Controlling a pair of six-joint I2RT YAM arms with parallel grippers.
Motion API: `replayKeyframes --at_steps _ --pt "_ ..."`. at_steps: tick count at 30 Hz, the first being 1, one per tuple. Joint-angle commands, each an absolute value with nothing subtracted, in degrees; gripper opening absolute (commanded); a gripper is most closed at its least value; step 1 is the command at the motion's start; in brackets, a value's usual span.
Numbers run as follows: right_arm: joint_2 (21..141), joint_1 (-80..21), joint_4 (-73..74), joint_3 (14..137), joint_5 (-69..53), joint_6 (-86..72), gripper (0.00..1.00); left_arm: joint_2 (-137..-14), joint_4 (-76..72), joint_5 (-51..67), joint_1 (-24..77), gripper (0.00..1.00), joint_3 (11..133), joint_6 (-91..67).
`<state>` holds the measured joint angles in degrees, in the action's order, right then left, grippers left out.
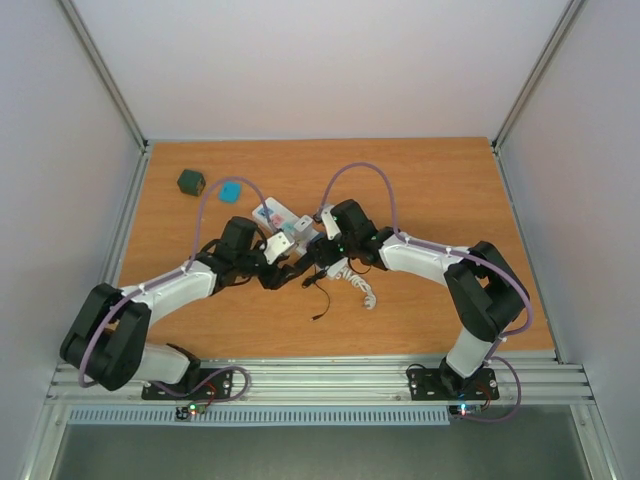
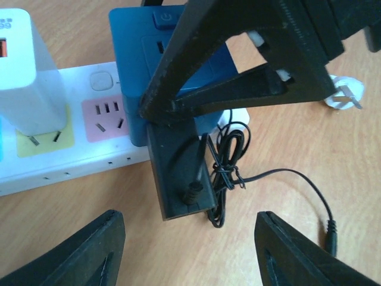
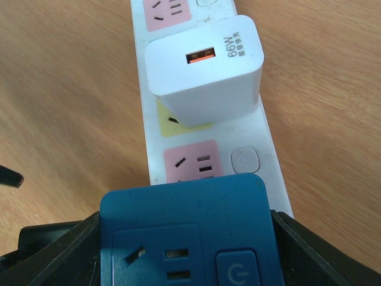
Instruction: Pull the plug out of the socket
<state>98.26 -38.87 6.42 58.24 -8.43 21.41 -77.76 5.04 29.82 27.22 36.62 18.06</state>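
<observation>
The white socket strip lies mid-table, with pastel panels and a curly white cord. In the right wrist view the strip carries a white 66W charger on a yellow panel. A blue plug block with its own outlet and power button sits at the strip's near end. My right gripper is shut on the blue block's sides, and it also shows in the top view. My left gripper is open and empty, just short of a black adapter that lies against the blue block.
A thin black cable coils beside the black adapter and trails to the front over the table. The strip's white wall plug lies at the right. A dark green cube and a small blue piece sit at the back left.
</observation>
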Motion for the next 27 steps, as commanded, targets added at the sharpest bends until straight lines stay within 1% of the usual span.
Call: replayKeyframes --at_steps 1,6,11,16,22,27 --pt "98.94 -37.43 6.85 57.22 -5.66 19.01 0.36 -80.24 -2.49 26.15 27.82 0.59 37.84 14.26" --pt "99.01 -37.1 6.86 57.09 -5.7 18.81 0.35 -84.74 -0.85 24.12 28.69 0.54 41.03 12.72" --pt "98.71 -36.86 6.93 56.74 -5.66 18.85 0.32 -85.24 -0.8 22.11 30.69 0.51 41.1 11.12" --pt "98.88 -36.83 6.92 56.62 -6.21 19.07 0.32 -86.94 -2.02 19.02 33.84 0.48 41.66 10.67" --pt "98.79 -36.82 6.64 56.2 -6.08 19.57 0.32 -89.6 -2.9 17.32 34.01 0.38 43.46 9.54" --pt "98.79 -36.82 6.35 55.83 -5.84 19.93 0.31 -88.62 -2.99 17.4 34.01 0.26 42.84 9.4"
